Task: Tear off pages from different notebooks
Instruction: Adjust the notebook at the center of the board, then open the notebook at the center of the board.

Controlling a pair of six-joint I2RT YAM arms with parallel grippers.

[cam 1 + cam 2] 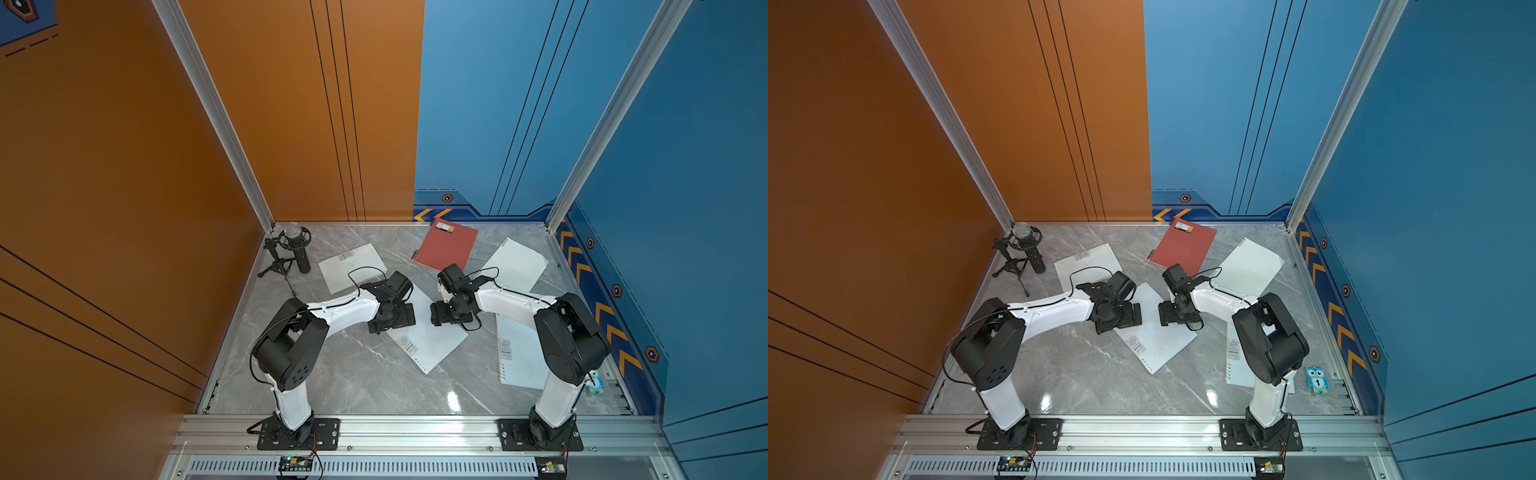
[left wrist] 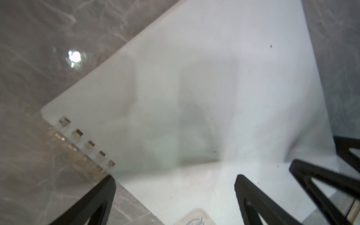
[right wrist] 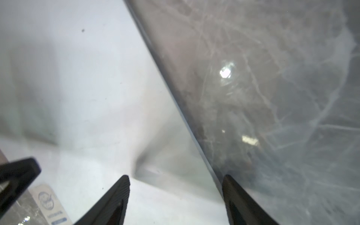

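Left gripper (image 2: 174, 178): hanging wide open and empty, one finger sitting by the punched edge of the centre notebook (image 1: 430, 345).
Right gripper (image 3: 176, 177): standing open too, gripping nothing, straddling that notebook's free edge.
Notebook: lying flat mid-table, between the arms.
Loose page (image 1: 517, 264): lying far right.
Advice: left should be pinning the binding side while right is pinching one sheet only.

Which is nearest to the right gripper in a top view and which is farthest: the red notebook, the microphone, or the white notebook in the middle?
1. White middle notebook: directly under the right gripper, at the table's centre.
2. Red notebook: behind the gripper, by the back wall.
3. Microphone: far back-left corner, across the table.
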